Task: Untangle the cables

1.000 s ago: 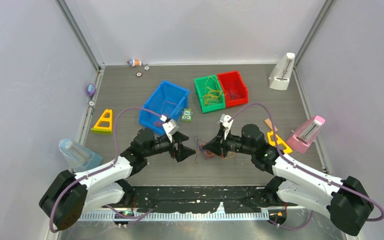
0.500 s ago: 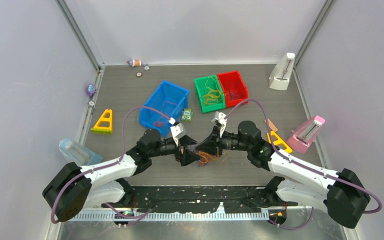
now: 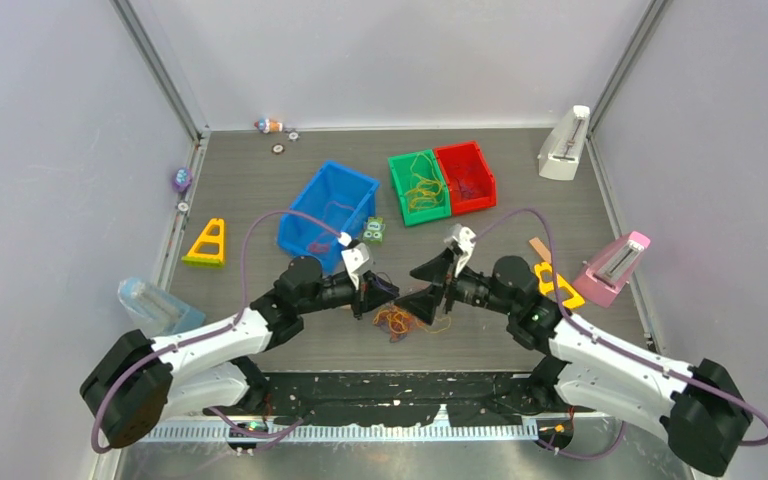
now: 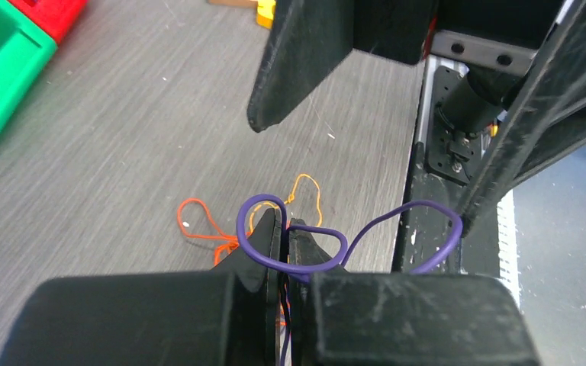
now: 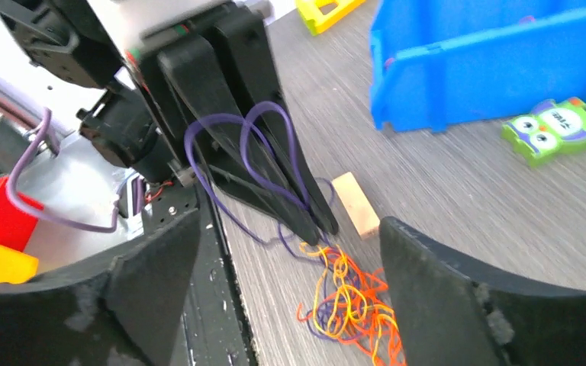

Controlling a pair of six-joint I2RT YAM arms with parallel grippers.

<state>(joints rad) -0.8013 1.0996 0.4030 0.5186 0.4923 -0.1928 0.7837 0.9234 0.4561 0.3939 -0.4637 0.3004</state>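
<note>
The cables lie as a small orange, yellow and purple tangle (image 3: 397, 322) on the table between my two grippers. My left gripper (image 3: 384, 293) is shut on a purple cable (image 4: 240, 229). That cable loops out on both sides of the jaws and trails down into the tangle (image 5: 351, 305). In the left wrist view my left gripper (image 4: 286, 223) hangs well above orange strands (image 4: 198, 227). My right gripper (image 3: 424, 290) stands wide open facing the left one. Nothing is between the fingers of my right gripper (image 5: 290, 229), and the tangle lies on the table below them.
A blue bin (image 3: 328, 210) stands behind the left arm, with an owl toy (image 3: 374, 230) beside it. Green (image 3: 419, 187) and red (image 3: 465, 177) bins hold more strands. A small wooden block (image 5: 355, 202) lies by the tangle. A yellow piece (image 3: 557, 283) and a pink stand (image 3: 615, 265) sit right.
My left gripper has shut on the purple cable. My right gripper has opened and risen a little, and the tangle now rests on the table.
</note>
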